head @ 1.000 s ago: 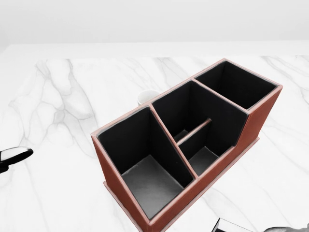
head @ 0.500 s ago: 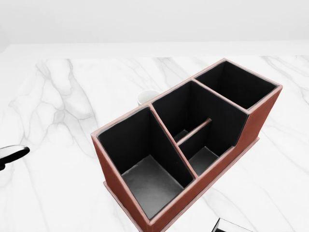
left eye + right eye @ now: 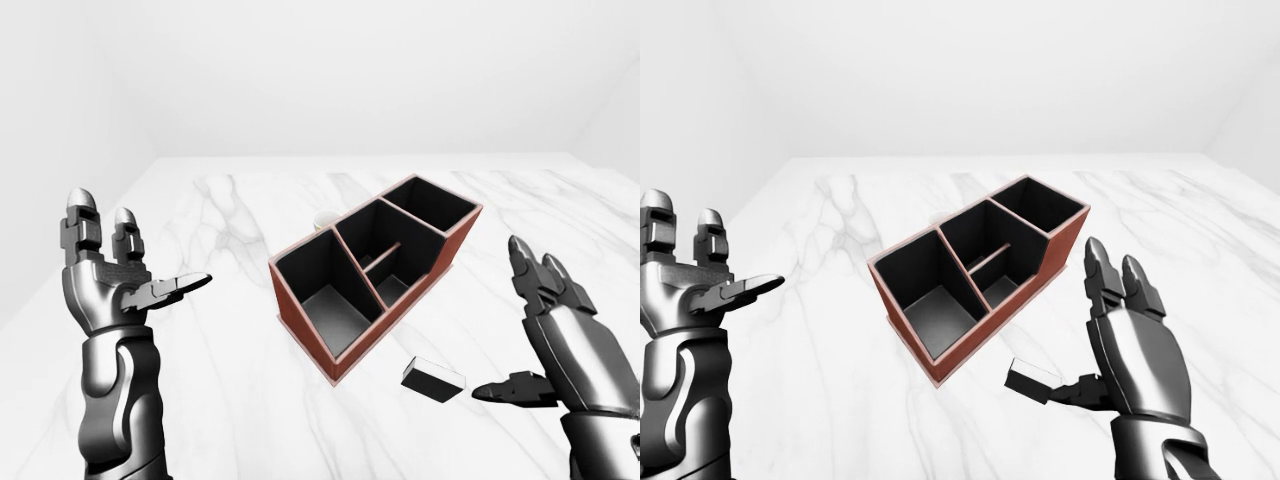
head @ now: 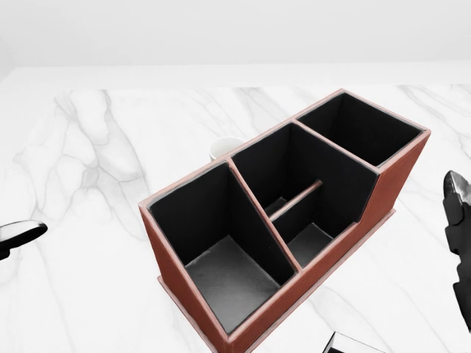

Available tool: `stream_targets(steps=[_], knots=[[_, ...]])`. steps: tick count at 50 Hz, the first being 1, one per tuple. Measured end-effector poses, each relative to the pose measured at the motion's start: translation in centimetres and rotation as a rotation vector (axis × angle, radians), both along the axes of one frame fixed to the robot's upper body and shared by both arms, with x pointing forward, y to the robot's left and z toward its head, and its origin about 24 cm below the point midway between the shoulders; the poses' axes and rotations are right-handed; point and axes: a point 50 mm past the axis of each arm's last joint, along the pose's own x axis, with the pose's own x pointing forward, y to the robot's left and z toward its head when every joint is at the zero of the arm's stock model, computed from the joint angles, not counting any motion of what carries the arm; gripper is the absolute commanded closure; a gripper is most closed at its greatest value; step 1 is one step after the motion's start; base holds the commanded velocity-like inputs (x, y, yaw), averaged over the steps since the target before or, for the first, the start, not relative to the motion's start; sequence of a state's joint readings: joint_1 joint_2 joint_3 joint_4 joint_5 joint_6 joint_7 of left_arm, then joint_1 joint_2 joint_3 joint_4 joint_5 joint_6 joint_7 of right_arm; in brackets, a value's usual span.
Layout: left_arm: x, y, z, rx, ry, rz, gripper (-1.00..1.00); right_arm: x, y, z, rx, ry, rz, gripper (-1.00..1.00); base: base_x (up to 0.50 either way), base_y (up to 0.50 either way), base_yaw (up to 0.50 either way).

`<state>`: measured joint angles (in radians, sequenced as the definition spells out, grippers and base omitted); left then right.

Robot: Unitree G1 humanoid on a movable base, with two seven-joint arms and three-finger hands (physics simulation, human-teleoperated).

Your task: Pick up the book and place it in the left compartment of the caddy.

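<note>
In the left-eye view, the book (image 3: 434, 379) is seen lying flat on the marble table (image 3: 220, 340), just beside the near end of the caddy (image 3: 375, 270) and not yet lifted. The right hand (image 3: 565, 345) is held upright with its fingers spread wide, its thumb pointing toward the book but apart from it; nothing is gripped. The left hand (image 3: 105, 280) is raised well apart from the caddy, fingers likewise splayed and empty. In the head view, the caddy's left compartment (image 4: 217, 250) is shown bare, as are the others, and a white cup (image 4: 223, 148) is partly hidden beyond the caddy's far wall; only a corner of the book appears at the bottom edge. In the right-eye view, the right thumb is seen close to the book's edge, though contact cannot be confirmed. The task is judged barely begun: grasping, lifting and placing all remain.
</note>
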<state>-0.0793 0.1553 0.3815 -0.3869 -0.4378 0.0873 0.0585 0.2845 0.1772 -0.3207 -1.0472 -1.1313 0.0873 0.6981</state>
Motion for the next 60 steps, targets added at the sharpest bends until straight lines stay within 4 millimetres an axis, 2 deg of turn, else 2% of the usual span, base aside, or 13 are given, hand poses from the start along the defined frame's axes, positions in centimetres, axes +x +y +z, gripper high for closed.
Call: stream_targets(steps=[12, 25, 43, 60], knots=[[0.0, 0.0, 0.0, -0.001, 0.000, 0.001, -1.00, 0.7, 1.0, -0.4, -0.021, 0.029, 0.132, -1.00, 0.00, 0.00, 0.00], [0.0, 0.0, -0.1, -0.001, 0.003, 0.000, -1.00, 1.2, 1.1, -1.7, 0.059, 0.079, 0.222, -1.00, 0.00, 0.00, 0.00], [0.0, 0.0, -0.1, -0.001, 0.003, -0.001, -1.00, 1.5, 0.3, -3.5, 0.172, 0.135, 0.267, -1.00, 0.00, 0.00, 0.00], [0.0, -0.1, -0.1, 0.000, 0.003, -0.002, -1.00, 1.4, -1.0, -4.7, 0.233, 0.175, 0.230, -1.00, 0.00, 0.00, 0.00]])
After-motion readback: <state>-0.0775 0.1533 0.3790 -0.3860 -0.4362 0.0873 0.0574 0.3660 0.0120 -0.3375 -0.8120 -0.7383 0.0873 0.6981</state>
